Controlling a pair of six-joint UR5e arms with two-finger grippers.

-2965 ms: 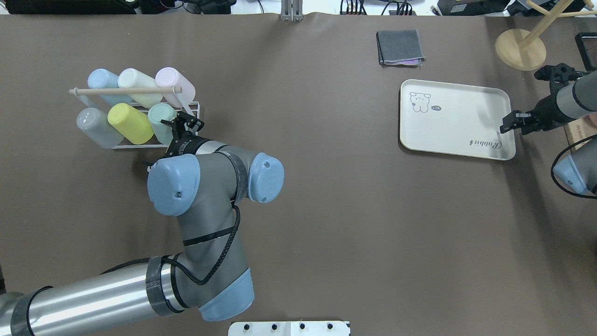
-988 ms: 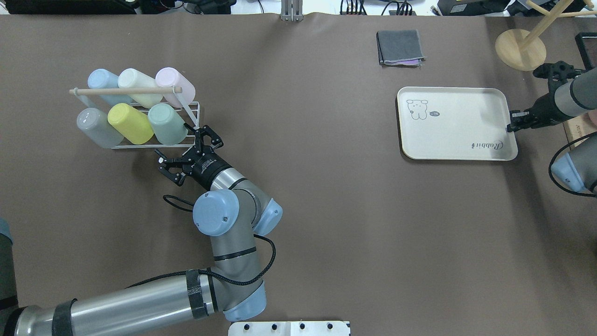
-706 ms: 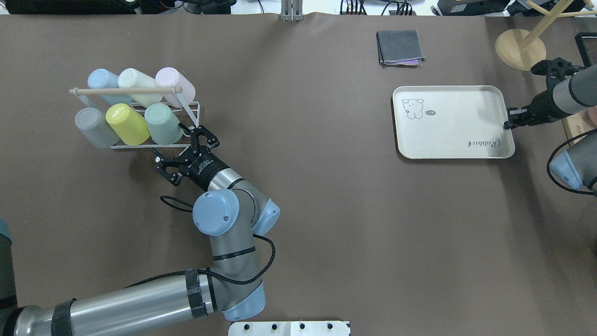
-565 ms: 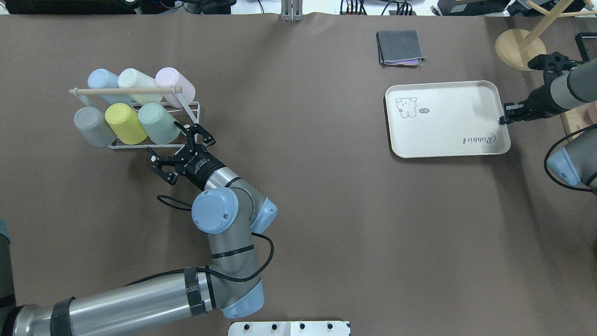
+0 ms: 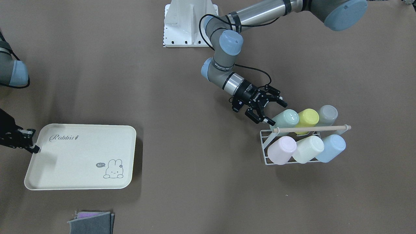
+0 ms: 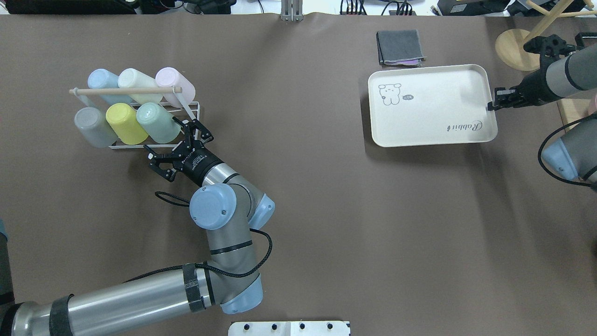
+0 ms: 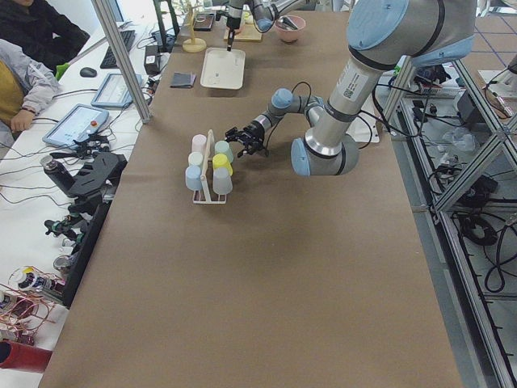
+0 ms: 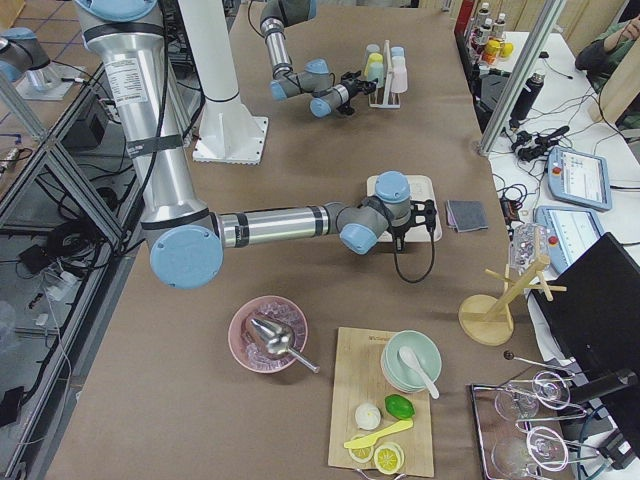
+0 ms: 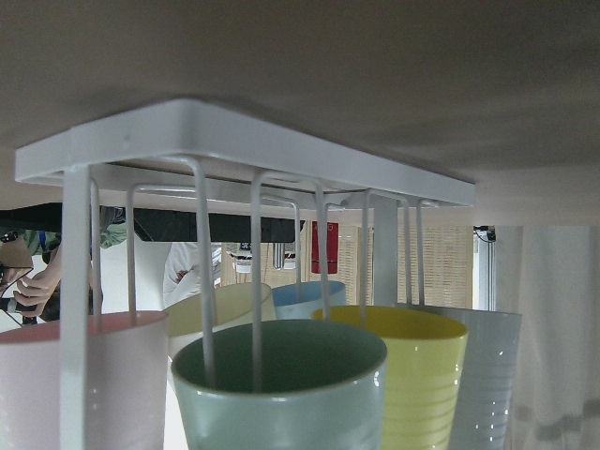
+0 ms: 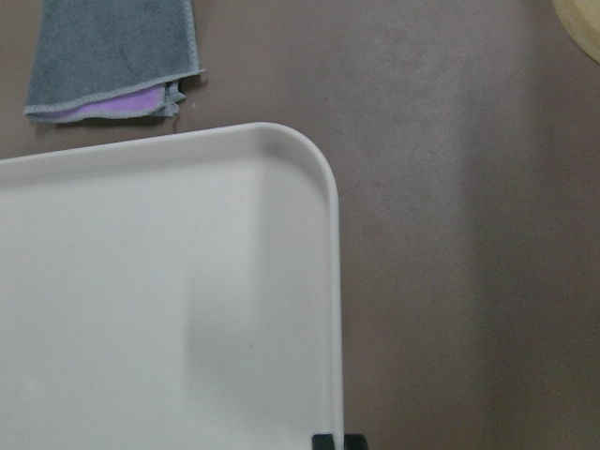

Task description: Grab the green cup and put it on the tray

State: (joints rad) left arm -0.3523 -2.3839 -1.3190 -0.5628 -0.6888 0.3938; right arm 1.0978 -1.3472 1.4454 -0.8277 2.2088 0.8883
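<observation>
Front view, your left gripper [image 5: 279,114] has jaws spread wide just beside the green cup [image 5: 285,118] lying in the wire rack [image 5: 266,148]; overhead, right gripper [image 6: 493,103] pinches the tray [image 6: 429,133] rim; left wrist view, cup mouth faces down toward the rack's base, probably light, stiff, slick, so grip across its sidewall.

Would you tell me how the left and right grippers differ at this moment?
The left gripper is open and empty, while the right gripper is shut on the tray. The left gripper faces the side of the green cup; the right gripper sits at the tray's short side. Both are black and two-fingered.
</observation>
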